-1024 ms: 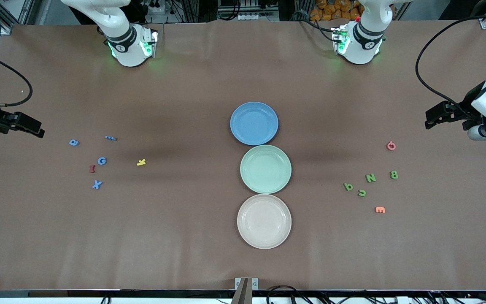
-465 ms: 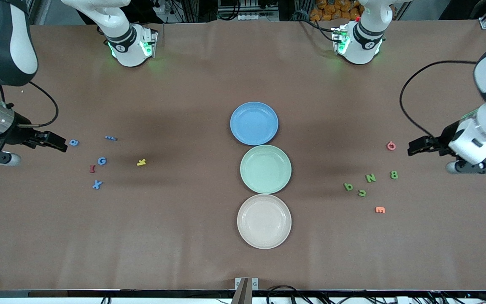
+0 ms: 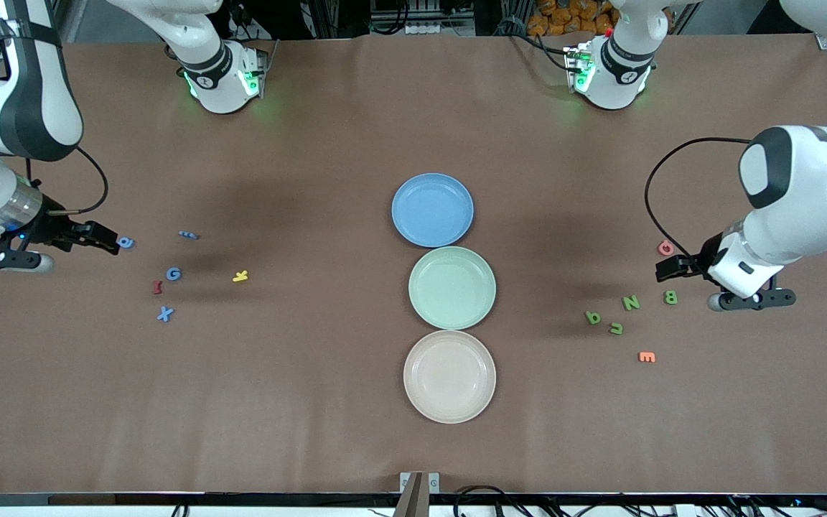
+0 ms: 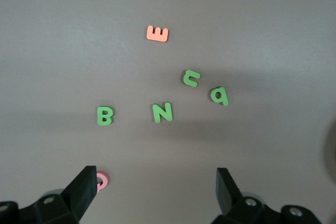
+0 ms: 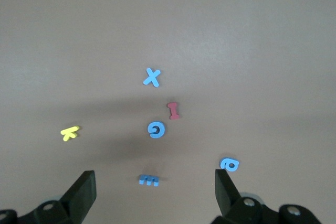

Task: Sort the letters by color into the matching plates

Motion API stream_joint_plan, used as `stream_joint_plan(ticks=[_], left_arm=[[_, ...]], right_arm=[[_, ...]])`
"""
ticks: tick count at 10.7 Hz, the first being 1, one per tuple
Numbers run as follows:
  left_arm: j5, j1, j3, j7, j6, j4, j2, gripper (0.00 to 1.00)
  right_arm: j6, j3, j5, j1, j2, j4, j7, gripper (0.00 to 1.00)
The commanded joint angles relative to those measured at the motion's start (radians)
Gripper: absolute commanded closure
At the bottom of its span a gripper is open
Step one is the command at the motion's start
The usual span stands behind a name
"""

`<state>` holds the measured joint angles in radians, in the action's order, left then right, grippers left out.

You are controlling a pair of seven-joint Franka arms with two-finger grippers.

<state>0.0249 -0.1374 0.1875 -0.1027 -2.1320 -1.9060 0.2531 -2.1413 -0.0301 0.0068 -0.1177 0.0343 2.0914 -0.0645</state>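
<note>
Along the middle of the brown table point(image 3: 356, 402), three round plates are lined up: a blue plate point(image 3: 432, 209) farthest from the front camera, a mint green plate point(image 3: 451, 287) touching it, and a cream plate point(image 3: 449, 376) nearest. All three are bare; no letter is sorted yet.

Toward the right arm's end, blue letters are scattered: a round blue one point(image 3: 125, 243), a blue G point(image 3: 174, 273), a blue X point(image 3: 164, 314) and a blue m point(image 3: 188, 235), mixed with a red piece point(image 3: 157, 288) and a yellow K point(image 3: 240, 276). The right gripper point(image 3: 105, 240) is held high above the table, jaws spread wide and empty.

Toward the left arm's end, a green B point(image 3: 670, 296), a green N point(image 3: 630, 302) and two smaller green letters point(image 3: 604, 322) lie near a pink O point(image 3: 665, 248) and an orange E point(image 3: 647, 357). The left gripper point(image 3: 668, 269) is poised between the pink O and the green B, jaws likewise wide and empty.

For a clean pick, each gripper is best centred over one letter of the wanted colour, lowered until the fingertips reach the table, and closed across the piece's narrow width, with neighbours left undisturbed.
</note>
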Motion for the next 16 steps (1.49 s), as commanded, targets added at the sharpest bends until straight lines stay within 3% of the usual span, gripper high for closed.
stream_joint_plan(ticks=[1, 2, 4, 9, 11, 16], left_arm=[[-0.101, 0.012, 0.004, -0.040, -0.094, -0.013, 0.076, 0.00], [-0.105, 0.012, 0.003, -0.041, -0.132, -0.013, 0.109, 0.00], [-0.115, 0.012, 0.003, -0.051, -0.204, -0.015, 0.162, 0.10], [-0.178, 0.009, 0.001, -0.113, -0.382, -0.079, 0.233, 0.13], [-0.187, 0.016, 0.001, -0.179, -0.384, -0.087, 0.244, 0.17], [-0.270, 0.025, 0.004, -0.310, -0.396, -0.104, 0.270, 0.19]], right_arm=[[-0.165, -0.019, 0.015, -0.059, -0.043, 0.184, -0.023, 0.00], [-0.225, -0.033, 0.015, -0.062, -0.040, 0.226, -0.021, 0.00], [-0.288, -0.048, 0.016, -0.069, -0.028, 0.263, -0.012, 0.00], [-0.377, -0.111, 0.024, -0.100, 0.021, 0.334, -0.006, 0.00], [-0.462, -0.113, 0.024, -0.109, 0.068, 0.360, -0.005, 0.00], [-0.508, -0.111, 0.064, -0.128, 0.159, 0.357, -0.005, 0.00]])
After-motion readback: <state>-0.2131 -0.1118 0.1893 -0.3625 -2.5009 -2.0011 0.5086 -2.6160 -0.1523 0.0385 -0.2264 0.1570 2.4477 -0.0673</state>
